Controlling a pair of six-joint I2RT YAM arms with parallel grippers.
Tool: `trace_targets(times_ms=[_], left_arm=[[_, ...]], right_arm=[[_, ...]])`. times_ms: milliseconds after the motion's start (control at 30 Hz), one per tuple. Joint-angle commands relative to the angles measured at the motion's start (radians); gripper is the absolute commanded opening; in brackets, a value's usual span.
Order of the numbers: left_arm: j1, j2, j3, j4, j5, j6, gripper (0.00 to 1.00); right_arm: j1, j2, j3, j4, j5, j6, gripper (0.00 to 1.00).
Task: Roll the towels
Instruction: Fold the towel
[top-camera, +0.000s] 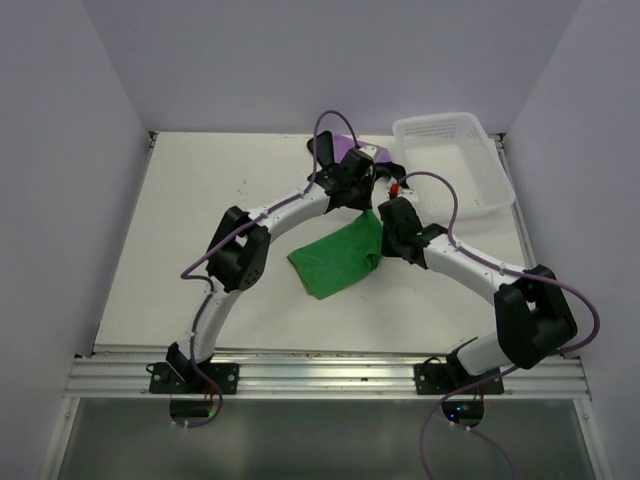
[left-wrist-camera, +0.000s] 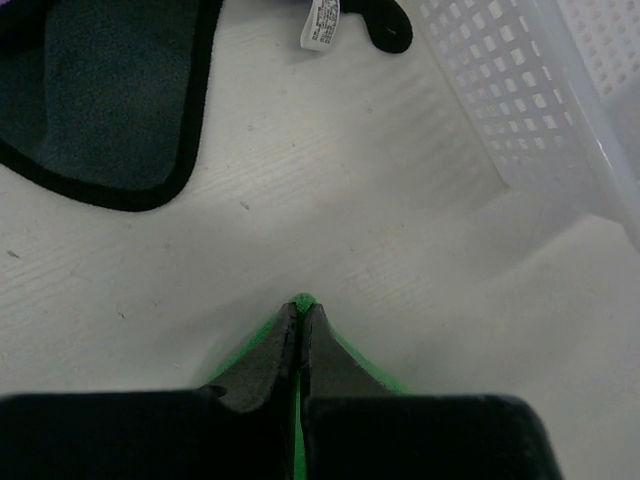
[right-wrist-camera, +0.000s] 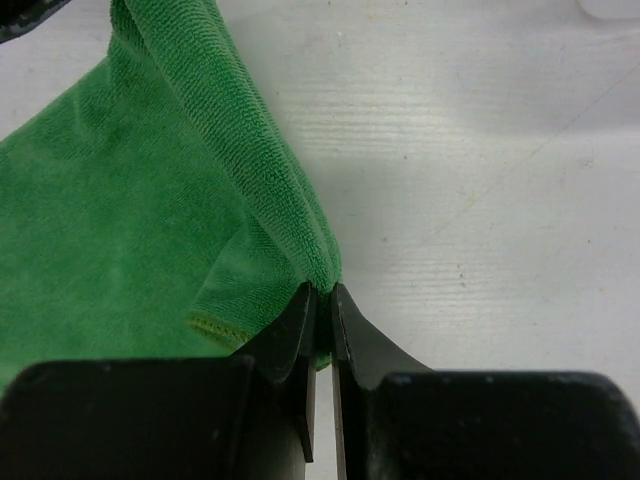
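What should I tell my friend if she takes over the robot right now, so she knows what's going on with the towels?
Left gripper: shut, pinching an edge of the green towel.
Right gripper: shut on the same towel, on a raised fold.
Green towel: mid-table between the arms, mostly spread out, not rolled.
Purple towel: at the far side near the white basket, lying flat with its black back showing, not held.
Done: both grippers have hold of the green towel.
Left to do: roll the green towel, then the purple one.
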Motion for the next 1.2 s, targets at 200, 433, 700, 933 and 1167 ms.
trace_targets(times_ms=[200,433,700,933,1167], left_arm=[[0.05,0.04,0.053,0.163,-0.099,0.051,0.0],[0.06,0.043,0.042,0.182,-0.082,0.068,0.0],[0.082,0.043,-0.004,0.209,-0.053,0.068,0.0],[0.102,0.044,-0.071,0.238,-0.027,0.06,0.0],[0.12,0.043,-0.11,0.263,-0.013,0.06,0.0]], right_arm=[[-0.042,0.07,-0.007,-0.11,0.185,-0.15,0.02],[-0.041,0.066,-0.049,0.01,0.21,-0.225,0.05],[-0.041,0.143,0.013,-0.074,0.236,-0.284,0.06],[-0.041,0.18,0.025,-0.085,0.25,-0.313,0.09],[-0.03,0.102,-0.018,-0.036,0.131,-0.328,0.21]])
